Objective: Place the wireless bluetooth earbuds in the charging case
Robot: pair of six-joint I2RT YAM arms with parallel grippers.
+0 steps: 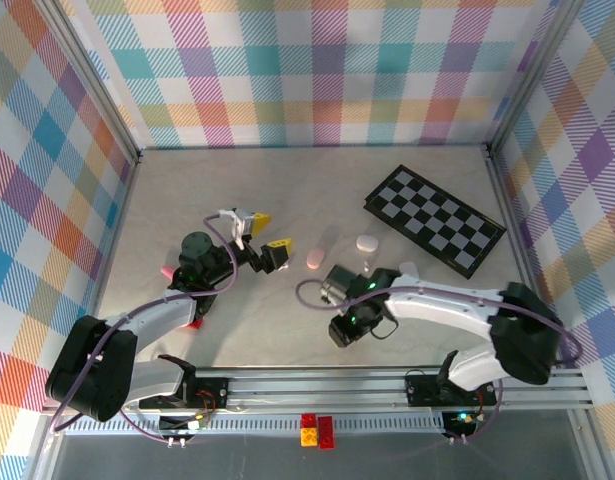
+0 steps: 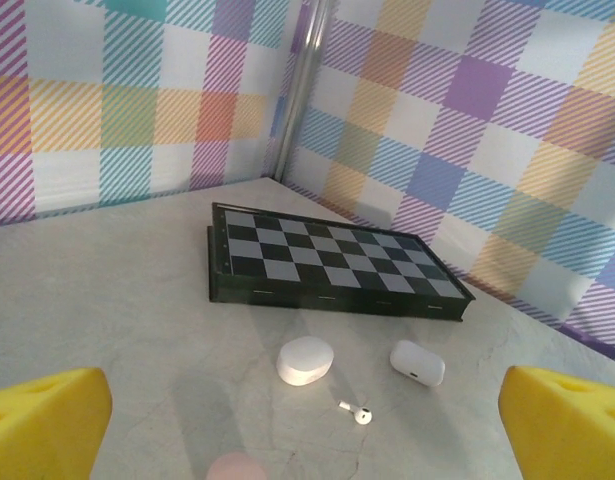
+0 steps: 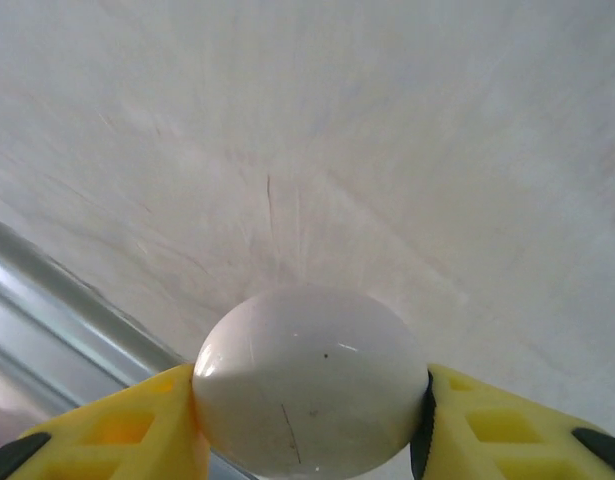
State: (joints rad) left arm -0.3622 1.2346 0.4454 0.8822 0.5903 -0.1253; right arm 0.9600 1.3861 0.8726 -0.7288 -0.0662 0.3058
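While the right tool [image 3: 312, 425] is clamped on a white charging case [image 3: 307, 370], the left tool [image 1: 268, 230] hangs wide open, one earbud [image 2: 357, 412] loose on the worktop [image 2: 107, 300].

Your left arm [image 1: 147, 325] rises from its base, bends at the elbow near the left rail and reaches forward and to the right. Your left gripper [image 1: 267, 232] points right, held level above the table, with its yellow fingers [image 2: 47, 425] spread wide and nothing between them. Your right arm [image 1: 457, 310] folds at a high elbow on the right and stretches its forearm left across the table. Your right gripper [image 1: 345, 335] angles down toward the near rail, its fingers [image 3: 152, 425] pressed on both sides of a white case [image 3: 309, 385].
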